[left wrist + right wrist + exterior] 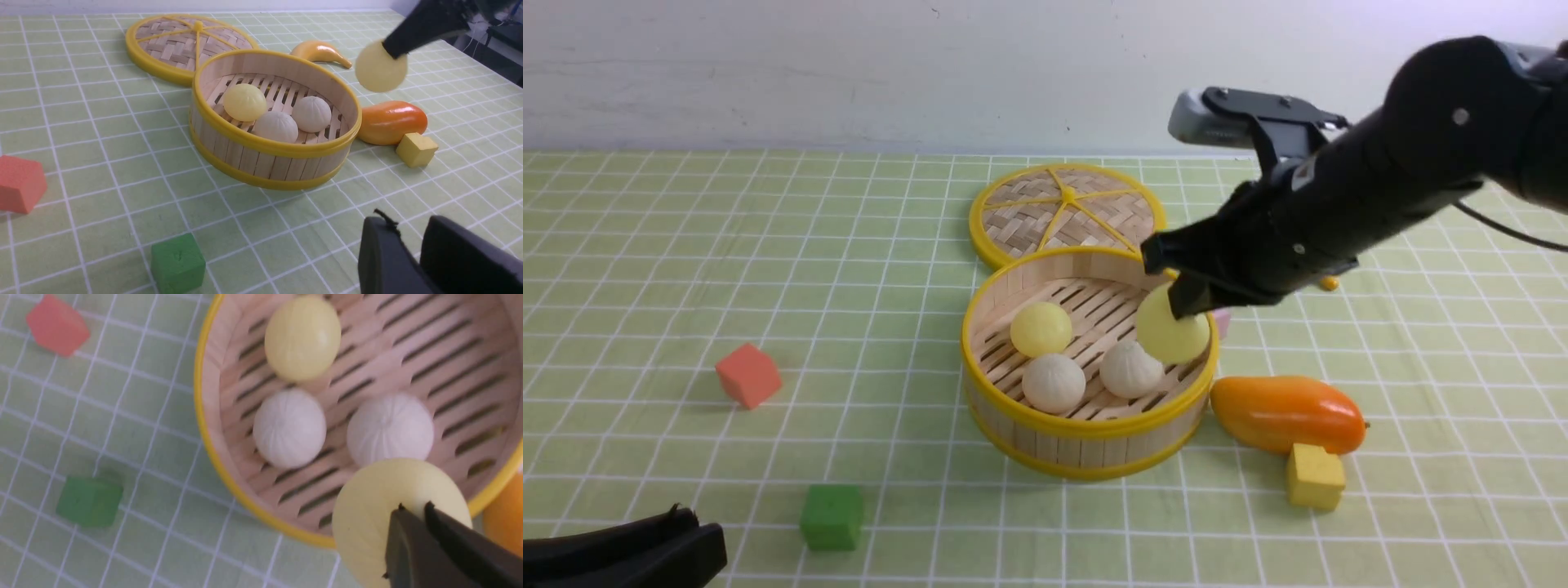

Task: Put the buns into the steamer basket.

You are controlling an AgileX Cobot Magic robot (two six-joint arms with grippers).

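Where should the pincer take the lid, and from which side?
Probably by the raised yellow rim of the lid, on its far or left arc, coming straight down and straddling the rim. The lid lies flat on the cloth, so only the rim offers an edge to close on. Its near arc is blocked by the basket.

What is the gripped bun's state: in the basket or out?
Out: the right gripper holds the yellow bun aloft above the steamer basket.

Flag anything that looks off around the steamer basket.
Nothing spilled or damaged. The only oddity: the right hand pinches the yellow bun by its edge, above the steamer basket's rim rather than its middle.
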